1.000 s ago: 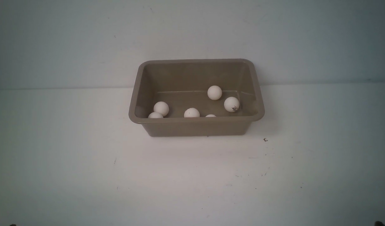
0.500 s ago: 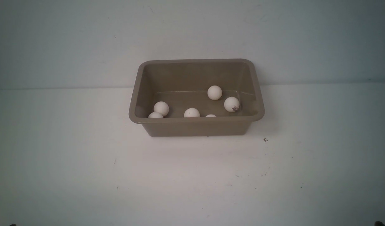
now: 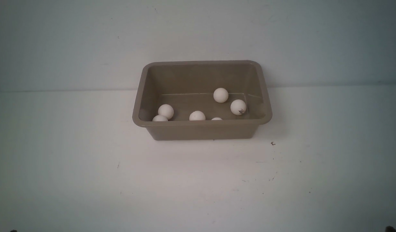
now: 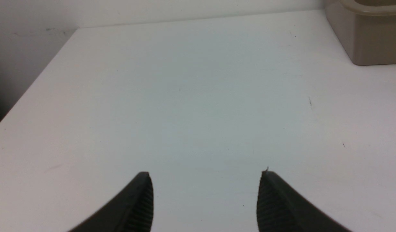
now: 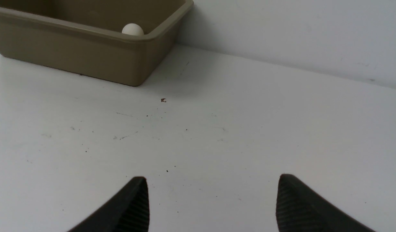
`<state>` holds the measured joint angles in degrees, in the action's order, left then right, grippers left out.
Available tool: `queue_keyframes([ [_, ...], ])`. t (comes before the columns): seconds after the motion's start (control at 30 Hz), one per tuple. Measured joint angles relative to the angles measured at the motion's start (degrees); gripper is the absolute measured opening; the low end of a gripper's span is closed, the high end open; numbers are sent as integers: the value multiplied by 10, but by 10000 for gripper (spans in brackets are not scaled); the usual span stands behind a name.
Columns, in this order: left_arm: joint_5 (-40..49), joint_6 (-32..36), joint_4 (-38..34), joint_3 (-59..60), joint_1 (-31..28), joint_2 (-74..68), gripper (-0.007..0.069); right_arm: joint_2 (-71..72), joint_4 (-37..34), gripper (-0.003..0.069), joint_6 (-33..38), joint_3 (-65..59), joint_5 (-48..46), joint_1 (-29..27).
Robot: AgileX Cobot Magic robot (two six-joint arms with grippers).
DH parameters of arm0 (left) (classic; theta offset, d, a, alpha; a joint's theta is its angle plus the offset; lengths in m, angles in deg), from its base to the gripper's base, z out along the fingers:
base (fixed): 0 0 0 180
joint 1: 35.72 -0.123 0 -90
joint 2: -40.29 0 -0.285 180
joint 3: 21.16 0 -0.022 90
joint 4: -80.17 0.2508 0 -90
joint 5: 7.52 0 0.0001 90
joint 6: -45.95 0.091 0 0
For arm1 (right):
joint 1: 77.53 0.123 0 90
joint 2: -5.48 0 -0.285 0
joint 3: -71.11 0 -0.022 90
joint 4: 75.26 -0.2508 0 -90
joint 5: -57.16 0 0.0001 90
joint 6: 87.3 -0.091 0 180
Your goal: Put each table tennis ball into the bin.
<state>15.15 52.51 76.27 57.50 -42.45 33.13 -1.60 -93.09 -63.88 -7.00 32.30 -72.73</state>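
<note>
Nothing has shifted since the earlier front views: the bin and all six balls lie as before.

Nearest the cameras, the left gripper point(image 4: 205, 175) hangs over bare white table point(image 3: 88, 180) with its two dark ribbed fingers spread apart and nothing between them. The right gripper point(image 5: 212, 180) also stands spread and empty above the table, short of the bin's near right corner.

The bin point(image 3: 201, 130) sits upright against the wall point(image 3: 56, 42), its long axis running left to right across the front view.

Inside it, against the near wall, lie a ball at the left point(image 3: 159, 118), one just behind it point(image 3: 165, 111), a middle ball point(image 3: 197, 115) and a barely showing one point(image 3: 216, 119). Farther back, toward the bin's right end, sits a ball with a small dark mark, too small to read point(image 3: 238, 107), and beyond it the rearmost ball point(image 3: 221, 95).
</note>
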Motion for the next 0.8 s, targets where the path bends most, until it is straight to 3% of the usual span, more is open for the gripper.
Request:
queue_keyframes([
  [0.23, 0, 0, 0, 0, 0, 0, 394, 0, 5, 482, -113, -1, 1, 0],
  [0.4, 0, 0, 0, 0, 0, 0, 394, 0, 15, 482, -125, -1, 6, 0],
  [0.57, 0, 0, 0, 0, 0, 0, 394, 0, 56, 482, -139, -1, 11, 0],
  [0.7, 0, 0, 0, 0, 0, 0, 394, 0, 144, 482, -237, -1, 15, 0],
  [0.8, 0, 0, 0, 0, 0, 0, 394, 0, 185, 482, -273, -1, 15, 0],
])
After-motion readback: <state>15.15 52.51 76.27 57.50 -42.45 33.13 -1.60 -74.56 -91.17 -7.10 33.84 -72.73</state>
